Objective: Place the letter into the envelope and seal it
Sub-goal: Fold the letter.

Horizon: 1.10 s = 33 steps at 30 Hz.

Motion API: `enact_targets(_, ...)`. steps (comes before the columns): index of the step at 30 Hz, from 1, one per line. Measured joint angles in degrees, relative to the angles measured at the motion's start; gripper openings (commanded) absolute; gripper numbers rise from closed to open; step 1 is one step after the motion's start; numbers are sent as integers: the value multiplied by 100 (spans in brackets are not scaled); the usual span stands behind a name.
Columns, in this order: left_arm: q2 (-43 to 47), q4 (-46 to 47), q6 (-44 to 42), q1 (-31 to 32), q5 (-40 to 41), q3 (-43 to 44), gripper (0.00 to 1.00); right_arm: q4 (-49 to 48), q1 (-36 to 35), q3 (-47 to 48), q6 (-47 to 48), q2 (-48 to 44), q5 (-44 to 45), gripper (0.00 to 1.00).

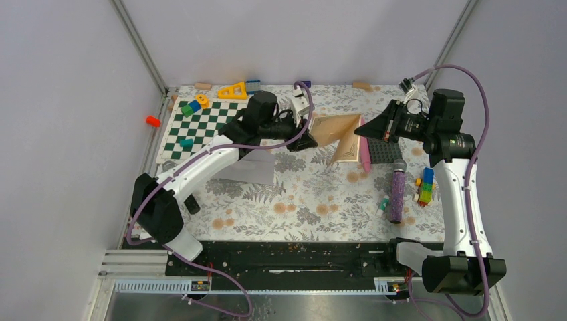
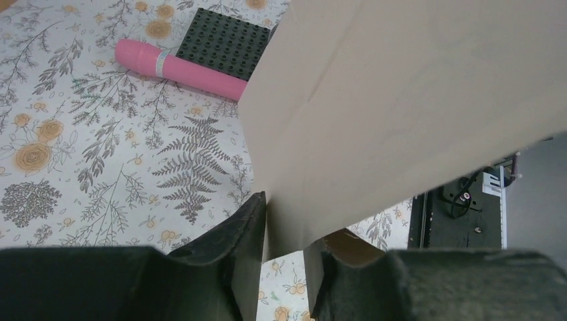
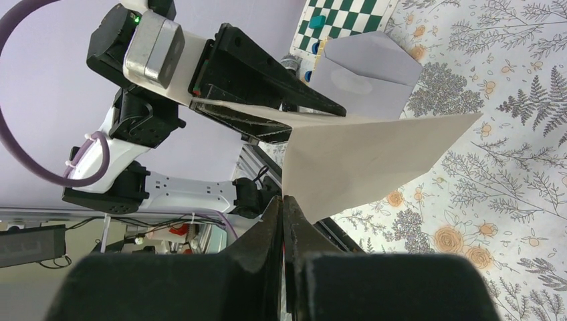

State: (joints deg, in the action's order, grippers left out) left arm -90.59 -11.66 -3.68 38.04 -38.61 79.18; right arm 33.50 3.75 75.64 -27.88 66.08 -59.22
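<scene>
The letter [image 1: 337, 130], a tan folded sheet, hangs in the air above the middle of the table. My right gripper [image 1: 361, 132] is shut on its right corner, and the right wrist view shows the fingers [image 3: 282, 200] pressed together on the paper [image 3: 361, 160]. My left gripper [image 1: 309, 137] straddles the opposite edge. In the left wrist view the sheet [image 2: 401, 100] lies against one finger of that gripper [image 2: 287, 224], with a gap to the other. The pale grey-lavender envelope [image 1: 251, 167] lies flat on the cloth under the left arm, its flap visible [image 3: 364, 73].
A pink cylinder [image 1: 366, 154] and a dark studded plate [image 1: 384, 150] lie below the letter. A purple roller [image 1: 397, 190] and stacked coloured blocks [image 1: 425, 186] sit at the right. A chessboard [image 1: 200, 127] with small blocks is at the back left.
</scene>
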Motion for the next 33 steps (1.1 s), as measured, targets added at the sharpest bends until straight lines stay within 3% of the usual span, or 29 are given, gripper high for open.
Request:
enact_targets(2, -2, -31, -26, 28, 24, 37, 8, -2, 0, 0, -7, 4, 0, 5)
enact_targets(4, -2, -68, -37, 59, 35, 46, 0, -2, 0, 0, -13, 17, -2, 15)
enact_targets(9, -28, -166, -39, 109, 35, 52, 0, -11, 0, 2, -76, 48, -24, 59)
enact_targets(11, -28, -188, -39, 114, 33, 52, 0, -22, 0, 2, -81, 48, -35, 67)
enact_targets(22, -17, -68, 278, 101, -267, -107, 0, -374, -2, -2, -234, 48, -407, 74)
enact_targets(33, 131, 734, 1239, -149, -1508, -551, 0, -1130, -549, -199, -568, 35, -841, 75)
